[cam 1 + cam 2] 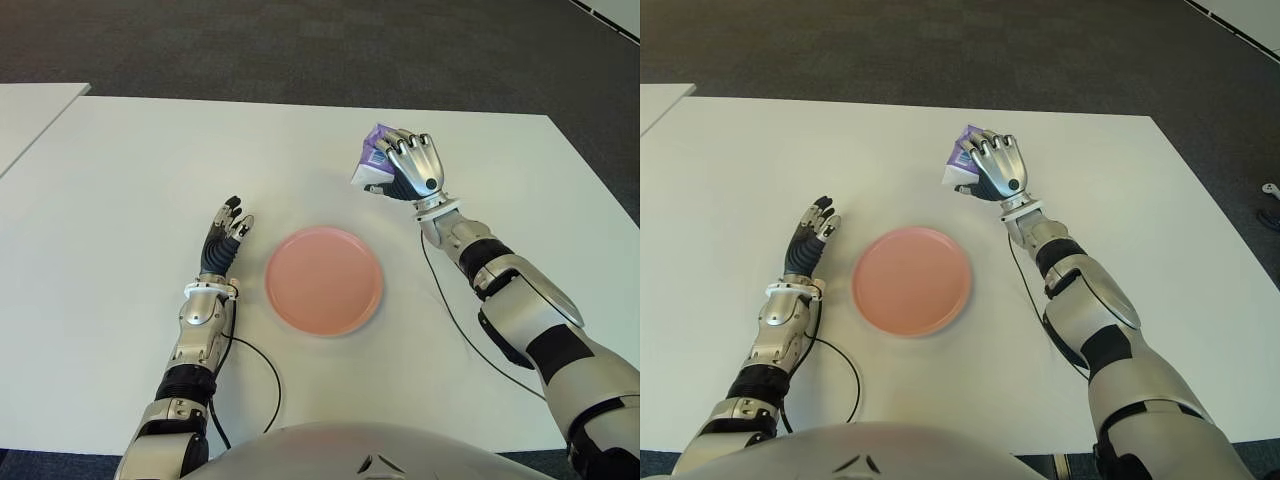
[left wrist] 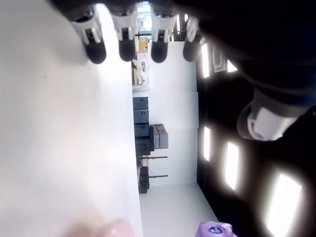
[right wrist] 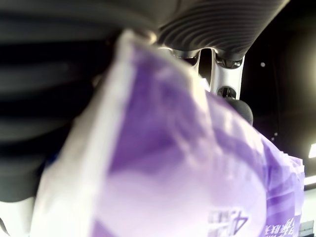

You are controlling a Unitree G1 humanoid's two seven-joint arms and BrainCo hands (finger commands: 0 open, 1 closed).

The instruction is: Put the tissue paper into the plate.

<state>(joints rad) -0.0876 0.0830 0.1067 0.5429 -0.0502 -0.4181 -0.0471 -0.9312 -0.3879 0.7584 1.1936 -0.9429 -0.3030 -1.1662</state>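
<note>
One pink plate (image 1: 323, 280) sits near centre on the white table (image 1: 120, 180). The left hand (image 1: 225, 235), fingers relaxed and empty, shows left of it. Farther right, the right hand (image 1: 410, 168) grasps the one purple tissue pack (image 1: 370, 156). A loose grip could drop it short of the plate.

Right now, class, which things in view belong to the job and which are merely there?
Belonging to the job:
tissue packet, held in the right hand
pink plate, bare

Merely there:
left hand, open, left of the plate
white table
</note>
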